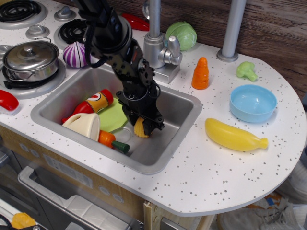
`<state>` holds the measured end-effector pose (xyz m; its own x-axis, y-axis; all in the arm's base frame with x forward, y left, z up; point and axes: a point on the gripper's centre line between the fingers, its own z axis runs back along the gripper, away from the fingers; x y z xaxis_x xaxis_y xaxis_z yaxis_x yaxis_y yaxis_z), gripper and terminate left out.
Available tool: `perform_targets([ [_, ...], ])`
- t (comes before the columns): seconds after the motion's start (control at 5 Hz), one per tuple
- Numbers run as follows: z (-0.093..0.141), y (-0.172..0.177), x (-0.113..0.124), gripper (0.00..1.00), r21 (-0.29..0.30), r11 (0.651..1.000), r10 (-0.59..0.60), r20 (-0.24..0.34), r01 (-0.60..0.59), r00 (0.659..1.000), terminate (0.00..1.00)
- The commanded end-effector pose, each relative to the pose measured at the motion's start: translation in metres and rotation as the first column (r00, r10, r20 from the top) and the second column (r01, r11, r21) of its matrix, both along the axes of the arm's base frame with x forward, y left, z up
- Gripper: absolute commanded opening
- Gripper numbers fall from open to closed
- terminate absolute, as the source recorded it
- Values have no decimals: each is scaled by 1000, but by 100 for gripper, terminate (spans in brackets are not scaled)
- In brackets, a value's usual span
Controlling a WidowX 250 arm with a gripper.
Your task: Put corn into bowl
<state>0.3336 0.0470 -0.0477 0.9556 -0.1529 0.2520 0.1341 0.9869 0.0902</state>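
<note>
The corn (pixel 140 128) is held between the closed fingers of the gripper (pixel 143 127) down in the sink (pixel 177 125), while the bowl (pixel 253 103) is not yet reached.

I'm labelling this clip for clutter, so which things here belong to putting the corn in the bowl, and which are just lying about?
Part of the job:
corn, in the sink
blue bowl, on the counter
claw, down around the corn

Lying about:
banana
carrot
broccoli
cabbage
onion
pot
ketchup bottle
green plate
cream cup
</note>
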Motion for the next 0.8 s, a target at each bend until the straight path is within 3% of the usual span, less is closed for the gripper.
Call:
perform_targets([
  [0.0, 79, -21, 6, 0, 53, 996, 66, 3, -67, 998, 0],
  [0.2, 119, -57, 15, 0, 67, 991, 119, -4, -118, 993, 0],
  [0.6, 153, -126, 59, 0, -16, 986, 165, 33, -165, 986, 0],
])
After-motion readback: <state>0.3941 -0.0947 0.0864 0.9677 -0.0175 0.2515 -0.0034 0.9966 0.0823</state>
